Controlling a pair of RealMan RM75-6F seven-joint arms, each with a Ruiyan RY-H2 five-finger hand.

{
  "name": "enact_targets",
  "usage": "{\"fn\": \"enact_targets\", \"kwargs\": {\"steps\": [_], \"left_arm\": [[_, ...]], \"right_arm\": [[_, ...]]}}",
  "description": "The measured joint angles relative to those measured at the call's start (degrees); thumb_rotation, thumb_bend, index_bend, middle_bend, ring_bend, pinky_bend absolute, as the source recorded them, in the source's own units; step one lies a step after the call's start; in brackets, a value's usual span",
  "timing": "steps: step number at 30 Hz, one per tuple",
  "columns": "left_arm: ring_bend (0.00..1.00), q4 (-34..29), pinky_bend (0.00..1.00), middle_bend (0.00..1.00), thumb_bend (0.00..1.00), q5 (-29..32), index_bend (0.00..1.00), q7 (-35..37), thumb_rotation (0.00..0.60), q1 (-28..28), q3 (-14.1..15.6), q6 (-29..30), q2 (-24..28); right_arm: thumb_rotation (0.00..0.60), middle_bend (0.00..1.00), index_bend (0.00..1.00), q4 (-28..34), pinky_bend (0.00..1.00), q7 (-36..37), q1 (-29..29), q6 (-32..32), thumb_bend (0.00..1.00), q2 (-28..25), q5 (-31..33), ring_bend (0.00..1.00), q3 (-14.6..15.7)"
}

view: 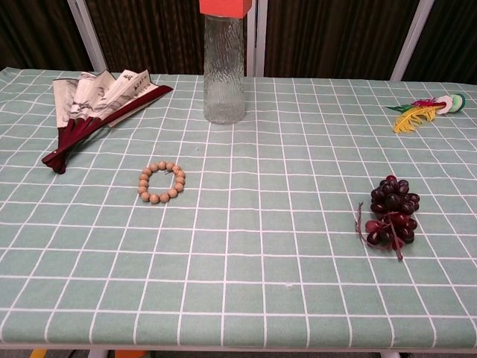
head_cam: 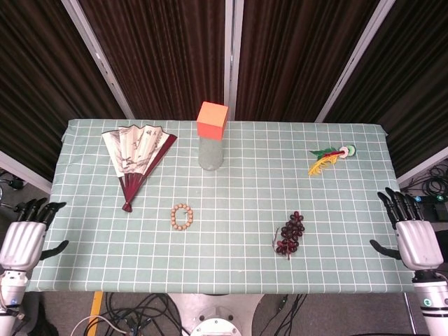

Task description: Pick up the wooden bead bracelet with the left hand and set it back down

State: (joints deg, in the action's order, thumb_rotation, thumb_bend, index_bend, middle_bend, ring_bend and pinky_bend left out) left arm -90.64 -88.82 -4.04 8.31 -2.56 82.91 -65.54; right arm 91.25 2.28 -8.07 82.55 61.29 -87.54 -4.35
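- Wooden bead bracelet [head_cam: 182, 216] lies flat on the green checked tablecloth [head_cam: 238, 189], left of centre, near side of the folding fan [head_cam: 136, 157].
- Left hand [head_cam: 24, 238] hangs off the table's left near corner, fingers spread, holding nothing, well apart from the bracelet.
- Right hand [head_cam: 413, 238] sits beyond the right edge, fingers likewise apart and empty.
- Grape bunch [head_cam: 290, 234] rests right of the bracelet; a glass bottle [view: 223, 67] stands far centre.

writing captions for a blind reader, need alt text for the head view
A wooden bead bracelet lies untouched on a green checked tablecloth, with the left robot hand and right robot hand open beside the table's ends. Around it lie a folding fan, orange-capped glass bottle, grape bunch and feather ornament.
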Motion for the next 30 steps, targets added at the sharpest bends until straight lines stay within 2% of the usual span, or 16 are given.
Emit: {"fn": "enact_targets", "kwargs": {"steps": [3,9,16,19,25,30], "left_arm": [[0.19,1.29,0.15,0.32,0.16,-3.50,0.27,2.70,0.600,3.64,-0.33,-2.14,-0.12],[0.23,6.21,0.18,0.39,0.23,-10.92,0.36,10.33,0.600,13.61,-0.76,-8.57,-2.51],[0.24,15.65,0.18,0.46,0.29,-17.81,0.41,15.77,0.600,25.14,-0.40,-15.58,-11.00],[0.23,20.57,0.17,0.48,0.30,-19.58,0.42,16.50,0.600,28.55,0.10,-17.58,-15.07],[0.13,29.54,0.09,0.48,0.30,-21.00,0.42,16.28,0.600,33.77,2.36,-22.67,-23.15],[0.13,32.27,0.07,0.48,0.30,-20.31,0.42,12.21,0.600,34.75,3.61,-24.26,-26.32]], "right_arm": [[0.600,0.00,0.00,0.58,0.00,-0.24,-0.13,0.27,0.04,-0.78,-0.11,0.00,-0.35],[0.600,0.00,0.00,1.91,0.00,-0.35,-0.07,0.65,0.04,-1.91,-0.79,0.00,-0.16],[0.600,0.00,0.00,2.62,0.00,-0.70,0.51,0.88,0.04,-2.41,-0.27,0.00,0.13],[0.600,0.00,0.00,2.75,0.00,-0.81,0.71,1.18,0.04,-2.50,-0.24,0.00,0.15],[0.600,0.00,0.00,2.84,0.00,-0.77,0.83,1.09,0.04,-2.56,0.18,0.00,0.13],[0.600,0.00,0.00,2.62,0.00,-0.59,0.68,0.66,0.04,-2.38,0.37,0.00,0.11]]}}
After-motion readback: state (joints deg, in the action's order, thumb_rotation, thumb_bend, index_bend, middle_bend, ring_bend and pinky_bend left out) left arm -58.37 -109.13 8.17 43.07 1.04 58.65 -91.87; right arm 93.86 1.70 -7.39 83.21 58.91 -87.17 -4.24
